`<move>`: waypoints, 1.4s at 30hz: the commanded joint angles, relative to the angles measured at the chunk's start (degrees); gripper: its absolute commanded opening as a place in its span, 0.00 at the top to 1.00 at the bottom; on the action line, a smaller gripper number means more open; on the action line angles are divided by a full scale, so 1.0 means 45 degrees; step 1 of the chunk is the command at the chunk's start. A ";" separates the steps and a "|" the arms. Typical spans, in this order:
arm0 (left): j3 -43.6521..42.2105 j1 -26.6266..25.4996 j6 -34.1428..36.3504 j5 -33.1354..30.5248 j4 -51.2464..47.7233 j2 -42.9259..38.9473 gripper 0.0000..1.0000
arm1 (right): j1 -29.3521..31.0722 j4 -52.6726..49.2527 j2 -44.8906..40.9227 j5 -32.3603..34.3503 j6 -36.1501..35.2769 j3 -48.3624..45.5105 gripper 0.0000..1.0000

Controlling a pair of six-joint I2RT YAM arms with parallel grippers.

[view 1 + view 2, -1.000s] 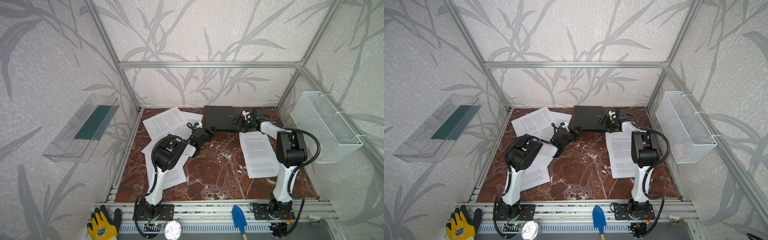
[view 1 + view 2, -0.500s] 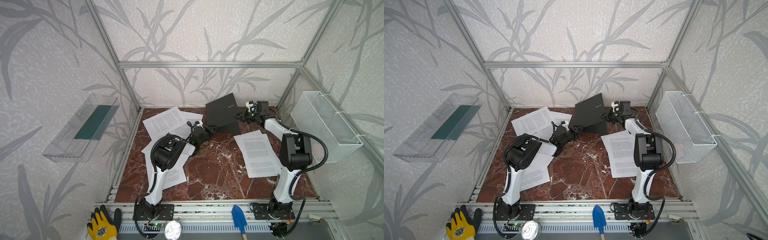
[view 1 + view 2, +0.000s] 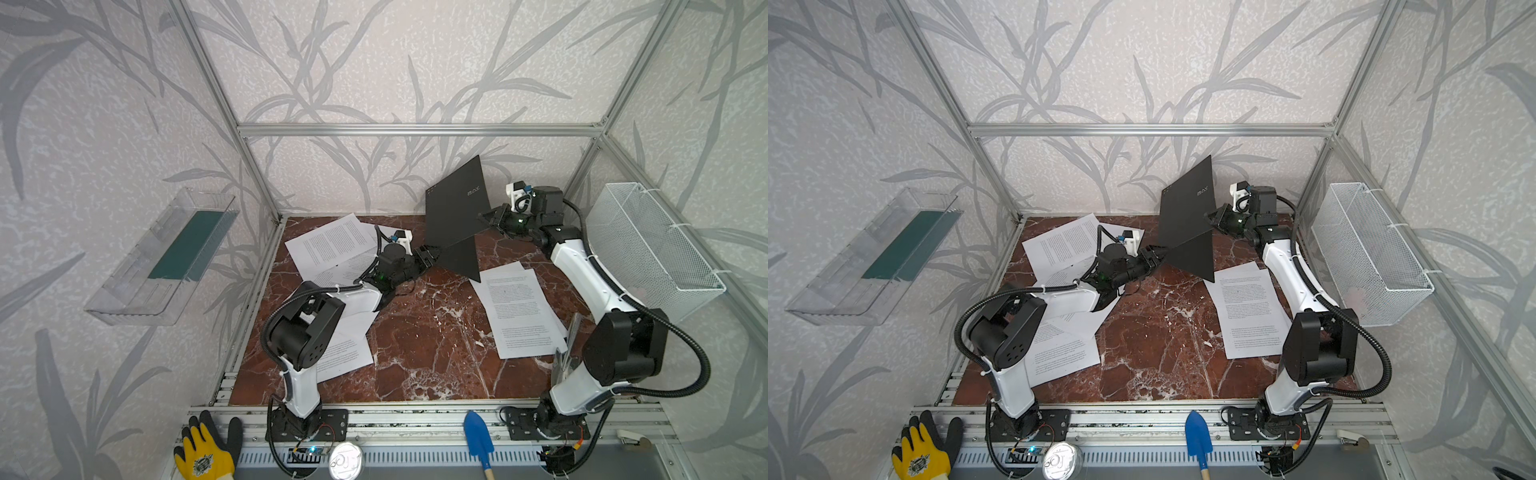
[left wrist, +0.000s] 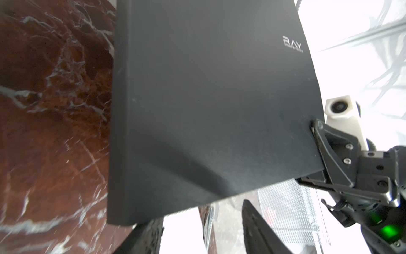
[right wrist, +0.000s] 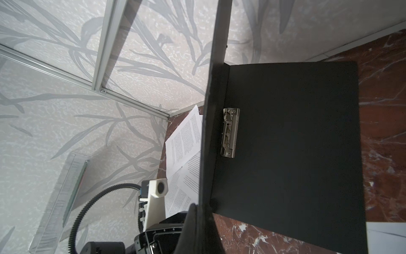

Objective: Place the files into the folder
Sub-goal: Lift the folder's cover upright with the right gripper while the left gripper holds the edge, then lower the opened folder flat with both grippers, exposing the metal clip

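**Black folder held open by my right arm, papers loose around it**

From above, I see a red-brown marble table (image 3: 415,357) inside a frame walled with leaf-patterned paper. At the far middle is the black folder (image 3: 455,203), open like a book. Its back cover (image 3: 463,259) hangs tilted above the marble. Its front cover, with pale "RAY" lettering, stands raised and close to upright.

My right gripper (image 3: 485,217) is clamped on the free edge of the raised cover, near its lower corner, and holds it up. In the right wrist view the jaws pinch the thin black edge. That view also shows the inside of the back cover, with a metal clip (image 5: 229,133) beside the spine.

My left gripper (image 3: 433,252) is raised at the near end of the spine. In the left wrist view its fingers (image 4: 259,228) stand apart and grip nothing. I cannot tell whether the tips touch the folder.

The files (image 3: 332,245) are white sheets of dense black text, and all lie on the table outside the folder. One overlapping group is left of the folder, partly under my left arm. More sheets (image 3: 349,353) lie nearer the front left. A small stack (image 3: 519,311) lies right of centre, just beside the back cover's near corner.
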 commanded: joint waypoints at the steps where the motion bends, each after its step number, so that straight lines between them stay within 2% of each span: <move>1: -0.0368 -0.0199 0.2025 0.0097 -0.2619 -0.1237 0.41 | 0.0116 -0.0389 -0.0869 -0.0146 -0.0649 -0.0301 1.00; 11: -0.0846 -0.0491 0.4689 -0.1074 -0.7233 -0.4218 0.38 | 0.0833 -0.1377 -0.3151 0.0513 -0.1393 -0.1213 1.00; 16: -0.1120 -0.0483 0.5827 -0.2585 -0.9778 -0.6242 0.31 | 0.1738 -0.2092 -0.3770 0.1915 -0.2168 -0.1499 1.00; 18: -0.1466 -0.0425 0.5986 -0.2925 -0.9981 -0.6925 0.22 | 0.2040 -0.2253 -0.3649 0.2430 -0.2335 -0.1447 1.00; 22: -0.1413 -0.0216 0.6433 -0.3314 -1.1254 -0.7573 0.20 | 0.2277 -0.2153 -0.3459 0.3086 -0.2390 -0.1452 1.00; 29: -0.2068 0.0724 0.6032 -0.3041 -1.1279 -0.8365 0.15 | 0.3668 -0.2763 -0.2583 0.3983 -0.3150 -0.0525 1.00; 30: -0.2118 0.0898 0.5997 -0.2959 -1.1289 -0.8407 0.04 | 0.3904 -0.2911 -0.2523 0.4313 -0.3332 -0.0438 1.00; 31: -0.2150 0.1054 0.5956 -0.2790 -1.1340 -0.8432 0.01 | 0.4112 -0.3079 -0.2498 0.4745 -0.3480 -0.0376 1.00; 36: -0.2524 0.1686 0.5770 -0.2163 -1.1355 -0.8825 0.01 | 0.4704 -0.3439 -0.2617 0.6343 -0.3950 -0.0839 1.00; 42: -0.2804 0.2003 0.5829 -0.2267 -1.1794 -0.9276 0.01 | 0.5593 -0.3946 -0.2598 0.8377 -0.4564 -0.1166 1.00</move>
